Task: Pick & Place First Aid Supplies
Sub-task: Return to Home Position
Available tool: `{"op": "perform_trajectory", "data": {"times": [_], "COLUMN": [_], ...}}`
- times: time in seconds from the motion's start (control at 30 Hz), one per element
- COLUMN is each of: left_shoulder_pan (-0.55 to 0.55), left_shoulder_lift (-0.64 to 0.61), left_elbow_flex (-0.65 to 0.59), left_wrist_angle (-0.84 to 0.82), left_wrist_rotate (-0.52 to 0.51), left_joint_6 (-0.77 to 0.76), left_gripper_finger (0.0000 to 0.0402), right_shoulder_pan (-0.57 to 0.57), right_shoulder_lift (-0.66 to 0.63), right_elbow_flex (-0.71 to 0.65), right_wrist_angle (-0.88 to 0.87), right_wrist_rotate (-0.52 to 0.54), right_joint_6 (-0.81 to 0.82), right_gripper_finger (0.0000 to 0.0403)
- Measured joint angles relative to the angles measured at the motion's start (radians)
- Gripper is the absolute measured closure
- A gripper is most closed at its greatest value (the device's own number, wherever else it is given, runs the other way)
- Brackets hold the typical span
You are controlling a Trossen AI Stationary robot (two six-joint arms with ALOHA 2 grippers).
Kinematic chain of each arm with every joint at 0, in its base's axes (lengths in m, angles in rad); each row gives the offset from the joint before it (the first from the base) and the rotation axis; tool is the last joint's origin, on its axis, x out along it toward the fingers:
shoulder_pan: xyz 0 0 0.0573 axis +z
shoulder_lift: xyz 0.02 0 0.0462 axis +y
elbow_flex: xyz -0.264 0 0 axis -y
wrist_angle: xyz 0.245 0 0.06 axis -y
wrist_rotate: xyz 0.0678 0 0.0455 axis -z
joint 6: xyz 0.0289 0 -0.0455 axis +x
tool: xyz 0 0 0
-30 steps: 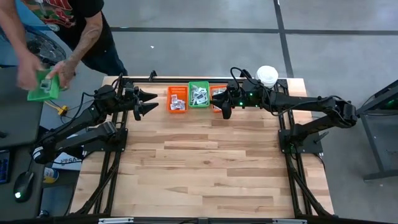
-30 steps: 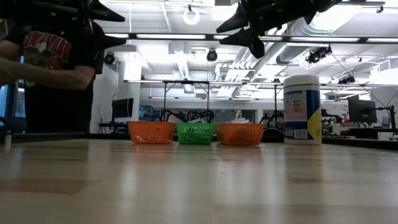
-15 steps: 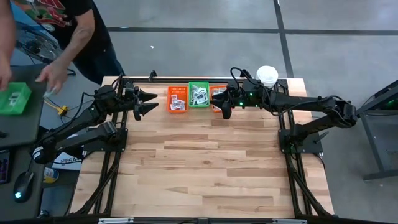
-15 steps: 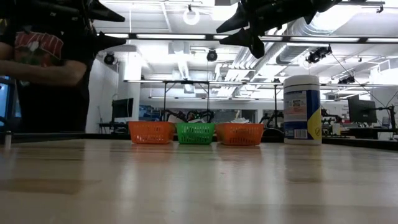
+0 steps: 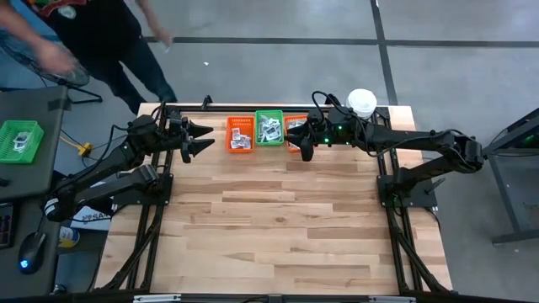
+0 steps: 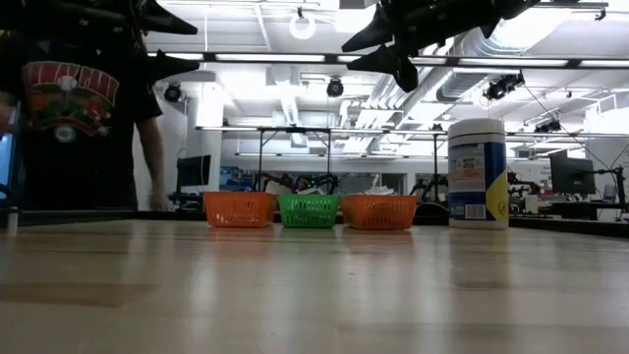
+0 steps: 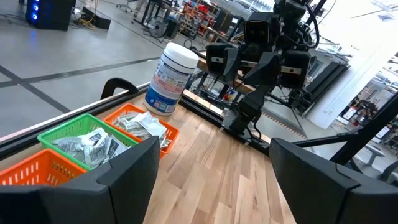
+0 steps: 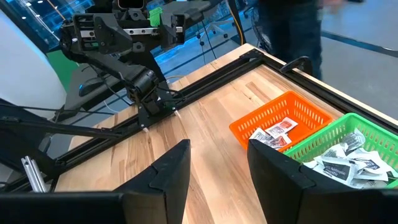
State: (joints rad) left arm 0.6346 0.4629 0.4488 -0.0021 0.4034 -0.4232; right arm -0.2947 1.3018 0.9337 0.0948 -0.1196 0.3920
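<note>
You're in a robotics lab with an industrial shell. The wooden worktop (image 5: 278, 227) sits on grey concrete floor (image 5: 278, 21) marked with dark lines. At 12 o'clock, exposed ducts (image 6: 511, 39), strip lights (image 6: 265, 57), a monitor (image 6: 570, 175) and stocked shelving (image 7: 202, 9).

No word, brand or number can be read anywhere. The white tub (image 6: 477, 172) carries a blue and yellow label with print too small to make out, and the white packets (image 8: 343, 163) in the green basket (image 8: 316, 139) bear dark print that is illegible. The person (image 6: 93, 162) behind the worktop (image 6: 314, 295) wears a black shirt (image 6: 67, 93) with a red graphic, its lettering unreadable.
</note>
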Motion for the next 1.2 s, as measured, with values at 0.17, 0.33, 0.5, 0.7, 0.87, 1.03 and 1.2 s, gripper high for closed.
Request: {"op": "perform_trajectory", "data": {"times": [0.17,0.33,0.5,0.7,0.87,1.03,1.2], "left_shoulder_pan": [0.000,0.000,0.000,0.000,-0.001,-0.074,-0.213], "left_shoulder_lift": [0.000,0.000,0.040,0.185,0.169,0.140,0.120], "left_elbow_flex": [0.000,0.000,0.000,0.000,0.016,0.015,0.016], "left_wrist_angle": [0.000,-0.001,0.004,0.077,0.131,0.060,0.062], "left_wrist_rotate": [0.000,0.002,0.005,0.107,0.091,0.034,-0.165], "left_joint_6": [0.000,0.001,0.025,0.042,0.027,0.025,-0.002], "left_gripper_finger": [0.0103,0.0103,0.0103,0.0114,0.0152,0.0185,0.0210], "right_shoulder_pan": [0.000,0.000,-0.003,-0.017,-0.026,0.020,0.090], "right_shoulder_lift": [0.000,0.000,-0.006,-0.044,-0.162,-0.332,-0.441], "right_elbow_flex": [0.000,0.000,0.000,0.000,-0.092,-0.356,-0.581], "right_wrist_angle": [0.000,0.000,-0.033,-0.076,-0.082,0.154,0.437], "right_wrist_rotate": [0.000,0.000,-0.008,-0.053,-0.026,0.050,0.177], "right_joint_6": [0.000,0.000,-0.021,-0.040,-0.019,0.117,0.200], "right_gripper_finger": [0.0250,0.0250,0.0250,0.0250,0.0250,0.0250,0.0250]}}
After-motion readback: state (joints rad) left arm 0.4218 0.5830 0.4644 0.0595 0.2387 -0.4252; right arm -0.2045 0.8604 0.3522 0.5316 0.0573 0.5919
